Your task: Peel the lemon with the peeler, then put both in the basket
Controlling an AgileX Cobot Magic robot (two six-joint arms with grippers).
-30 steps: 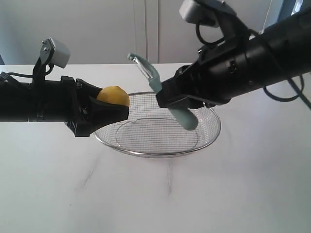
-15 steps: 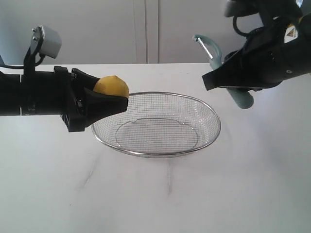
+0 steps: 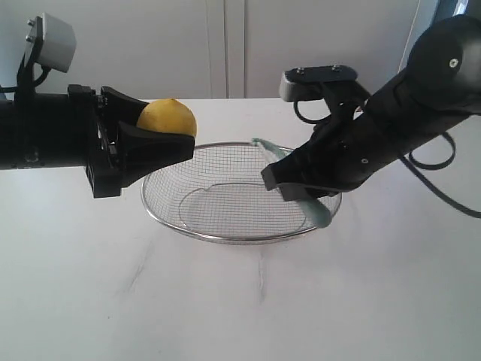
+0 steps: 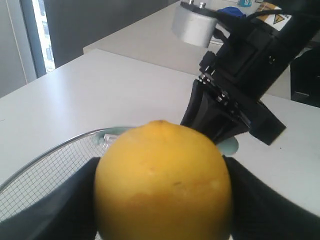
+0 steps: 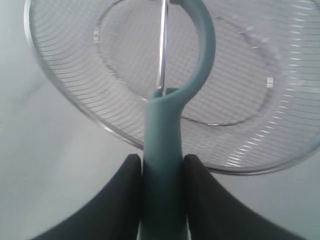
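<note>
my left gripper [image 3: 177,140] clamped on the lemon [image 3: 167,118], lemon sitting right between the fingers, up in the air by the wire mesh basket's [image 3: 225,235] left rim, my right gripper [image 3: 297,185] pinching the teal peeler [image 5: 162,131] by its handle, blade end sticking out over the basket's middle

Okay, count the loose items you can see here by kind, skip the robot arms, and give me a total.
lemon: 1
peeler: 1
basket: 1
Total: 3
</note>
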